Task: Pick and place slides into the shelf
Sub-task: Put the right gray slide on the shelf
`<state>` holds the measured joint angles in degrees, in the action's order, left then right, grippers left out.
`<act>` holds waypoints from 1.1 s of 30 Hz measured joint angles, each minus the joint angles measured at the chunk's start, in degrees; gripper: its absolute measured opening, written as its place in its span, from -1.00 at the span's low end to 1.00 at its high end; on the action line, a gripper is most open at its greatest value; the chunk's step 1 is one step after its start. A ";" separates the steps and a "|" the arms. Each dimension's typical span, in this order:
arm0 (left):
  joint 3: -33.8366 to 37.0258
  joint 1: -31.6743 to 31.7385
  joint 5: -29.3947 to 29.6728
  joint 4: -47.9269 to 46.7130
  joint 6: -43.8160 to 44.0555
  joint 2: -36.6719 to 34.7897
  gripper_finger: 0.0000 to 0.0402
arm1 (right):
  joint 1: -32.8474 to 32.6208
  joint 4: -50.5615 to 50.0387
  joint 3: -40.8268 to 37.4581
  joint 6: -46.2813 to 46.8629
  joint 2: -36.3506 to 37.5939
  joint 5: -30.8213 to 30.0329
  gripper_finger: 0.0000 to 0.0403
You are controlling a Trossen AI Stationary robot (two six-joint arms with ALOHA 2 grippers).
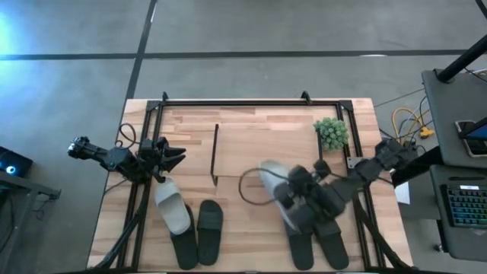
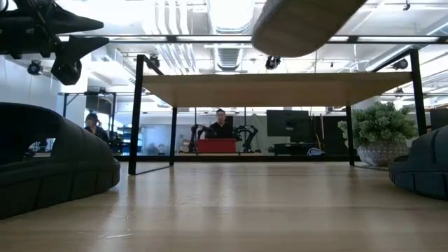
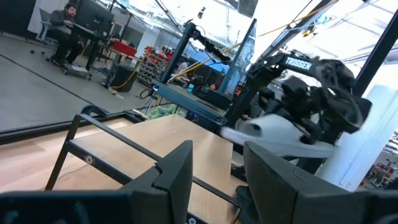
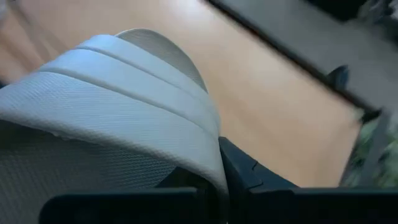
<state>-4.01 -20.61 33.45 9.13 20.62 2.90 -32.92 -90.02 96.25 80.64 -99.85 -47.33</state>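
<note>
No slide is on the shelf (image 1: 259, 152) yet: the right gripper (image 1: 285, 199), fingers clamped on a white slide (image 1: 272, 176), holds it above the tabletop (image 1: 251, 228) beside the shelf, while the left gripper (image 1: 169, 156) waits with fingers apart and five slides remain.

Small potted plant (image 1: 332, 133) near the table's (image 1: 259, 125) far right corner, keyboard (image 1: 466, 207) on side desk

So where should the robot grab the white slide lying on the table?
Probably its strap, coming down from above: the light slide lies flat, sole down, and the strap arches up, leaving a gap for one finger. The left pincer is nearest, on the side away from the black slide beside it.
</note>
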 joint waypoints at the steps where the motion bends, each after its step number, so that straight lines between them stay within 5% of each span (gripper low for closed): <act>1: 0.00 0.00 -0.01 0.01 0.00 0.00 -0.36 | 1.38 -0.06 -0.06 -1.49 0.02 -0.34 -0.94; 6: 0.02 0.01 -0.02 0.02 0.00 0.02 -0.36 | 8.39 0.02 -2.52 -6.12 0.02 -0.82 -0.94; 13: 0.04 0.00 -0.04 0.00 0.00 0.02 -0.36 | 16.35 -0.01 -6.95 0.45 0.02 -4.33 -0.94; 33: 0.59 0.01 -0.04 0.17 0.00 -0.04 -0.36 | 17.56 0.25 -16.39 16.01 -0.39 -6.73 -0.93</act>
<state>-3.42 -20.60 33.41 9.30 20.62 2.85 -15.35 -89.77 79.85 96.64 -100.25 -54.06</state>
